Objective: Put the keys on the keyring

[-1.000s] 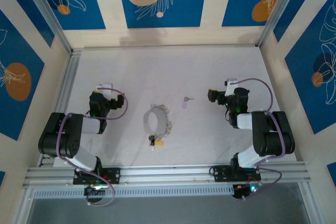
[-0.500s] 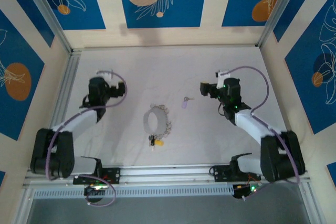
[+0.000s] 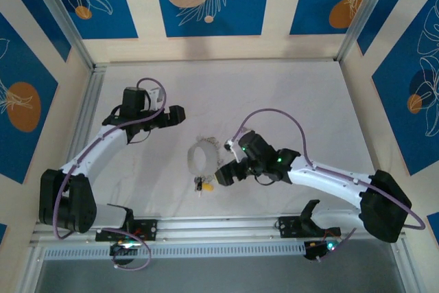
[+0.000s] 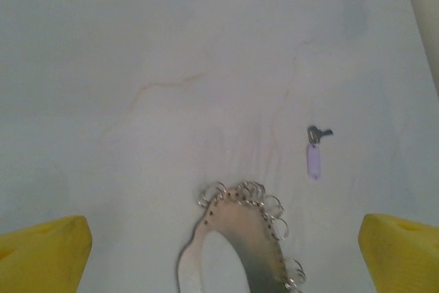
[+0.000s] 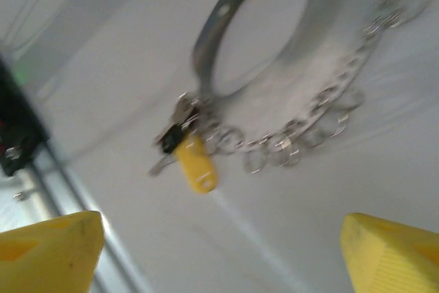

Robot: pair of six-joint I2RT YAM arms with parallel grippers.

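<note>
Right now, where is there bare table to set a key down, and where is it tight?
Bare table runs along the far wall, beyond the left end effector, and far right past the right arm. Crowded: the middle, where the right end effector hangs by the keyring and its yellow tag.

keyring cut off at bottom edge, yellow tag blurred

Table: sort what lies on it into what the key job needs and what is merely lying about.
Needed for the job:
- keyring, the big grey hoop
- lilac-tagged key, lying apart from the hoop

Just lying about:
- yellow tag, bunched at one end of the hoop
- dark-headed key, right beside that tag
</note>
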